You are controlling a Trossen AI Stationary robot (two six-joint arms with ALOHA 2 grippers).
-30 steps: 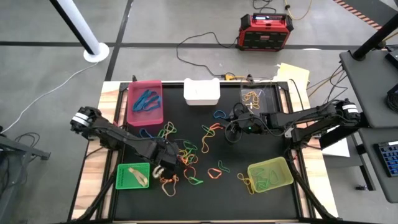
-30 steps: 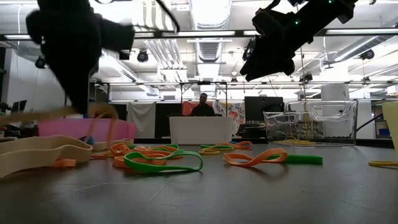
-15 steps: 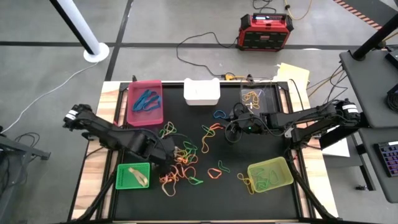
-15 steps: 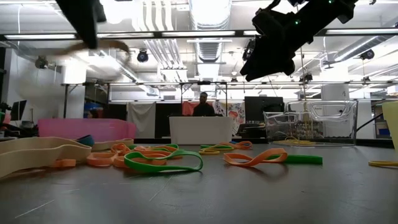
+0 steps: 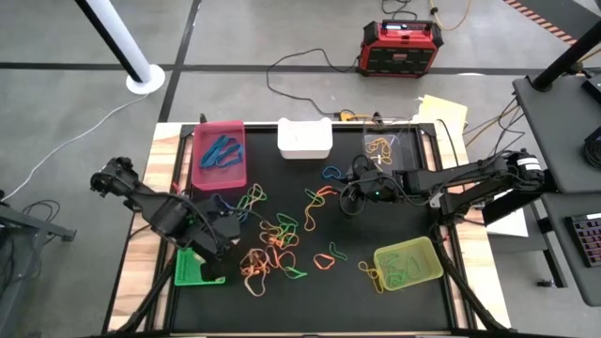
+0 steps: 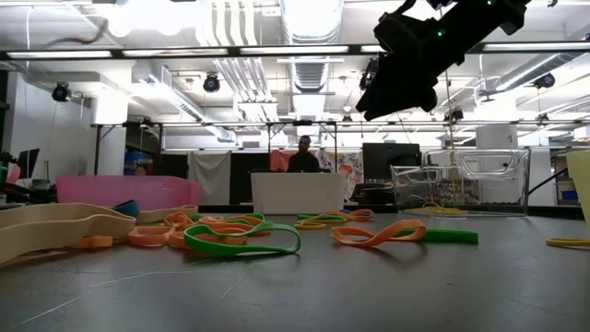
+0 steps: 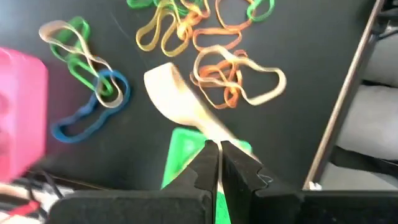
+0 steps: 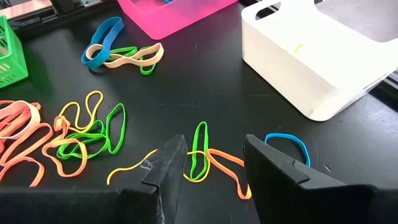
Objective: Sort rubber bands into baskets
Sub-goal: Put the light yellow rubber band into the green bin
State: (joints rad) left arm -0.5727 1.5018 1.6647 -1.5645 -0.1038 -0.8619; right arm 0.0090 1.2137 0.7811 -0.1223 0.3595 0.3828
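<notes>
Left gripper point(image 7: 217, 163), fingers pinched on tan rubber band point(image 7: 180, 106), hung above bright green basket point(image 5: 191, 268): drop step. Next: release over basket. Right gripper point(image 8: 214, 163), fingers wide, empty, waited mid-table near white basket point(image 8: 311, 56).

Five baskets point(image 5: 219, 155), two claws point(image 5: 349, 194), many rubber bands point(image 5: 272, 235).

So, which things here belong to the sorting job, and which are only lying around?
Belong to the job:
- rubber bands
- pink basket
- white basket
- clear basket
- green basket
- yellow basket
- left tool, shut on a tan band
- right tool, open

Just lying about:
- red box
- cables
- papers
</notes>
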